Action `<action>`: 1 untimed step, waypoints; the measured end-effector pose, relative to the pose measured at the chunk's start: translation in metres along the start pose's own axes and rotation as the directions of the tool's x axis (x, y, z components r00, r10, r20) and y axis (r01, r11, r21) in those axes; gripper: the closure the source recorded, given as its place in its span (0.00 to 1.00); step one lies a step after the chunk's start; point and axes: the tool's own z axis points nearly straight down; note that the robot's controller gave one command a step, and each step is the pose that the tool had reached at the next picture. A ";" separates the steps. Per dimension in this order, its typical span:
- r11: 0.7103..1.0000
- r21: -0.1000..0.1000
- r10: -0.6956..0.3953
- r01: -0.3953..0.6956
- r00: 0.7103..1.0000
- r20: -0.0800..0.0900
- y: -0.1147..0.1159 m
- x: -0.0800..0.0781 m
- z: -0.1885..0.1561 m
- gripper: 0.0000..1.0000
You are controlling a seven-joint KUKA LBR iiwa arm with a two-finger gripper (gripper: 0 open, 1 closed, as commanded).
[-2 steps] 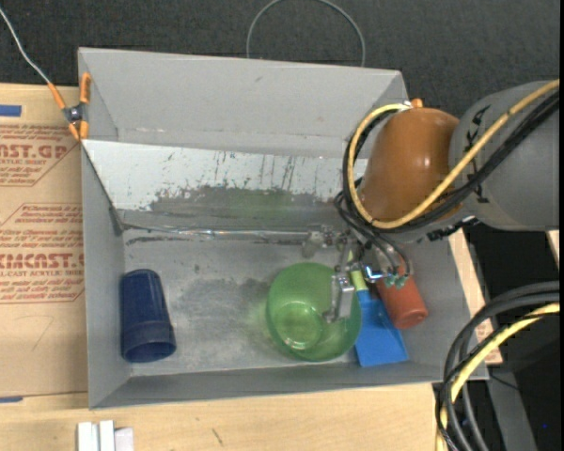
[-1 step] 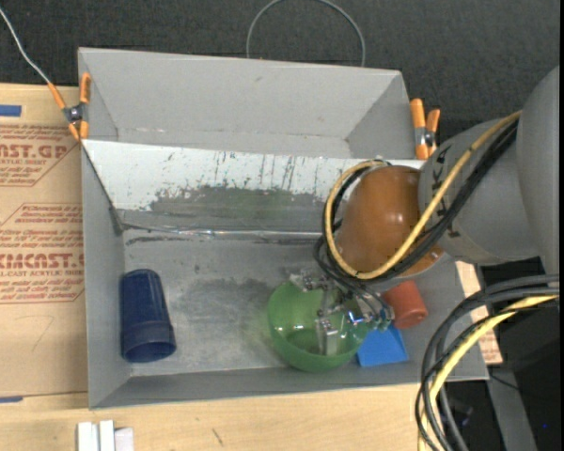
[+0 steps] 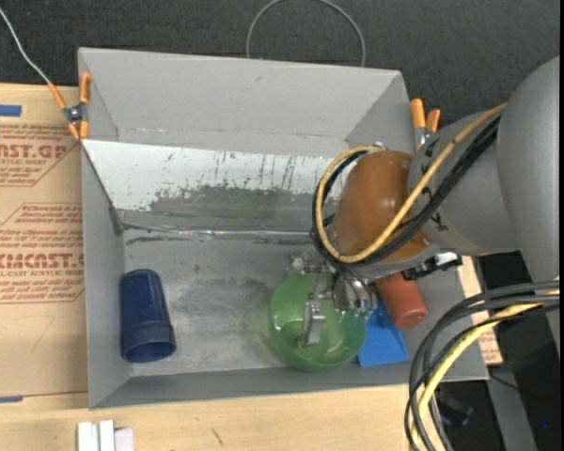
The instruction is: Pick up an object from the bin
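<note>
My gripper (image 3: pixel 318 319) hangs low over a translucent green round bowl (image 3: pixel 296 332) at the front right of the bin. One metal finger reaches down inside the bowl, and I cannot make out how the fingers stand. A flat blue block (image 3: pixel 384 343) lies just right of the bowl against the bin's right wall. A red-orange cylinder (image 3: pixel 404 301) sits behind the block, partly hidden under the arm.
A dark blue cup (image 3: pixel 147 316) lies on its side at the front left of the bin, its mouth toward the front wall. The arm's orange cover and looping cables hang over the bin's right side.
</note>
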 end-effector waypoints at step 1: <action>0.943 0.000 -0.333 0.333 0.943 -0.002 0.043 -0.025 0.008 1.00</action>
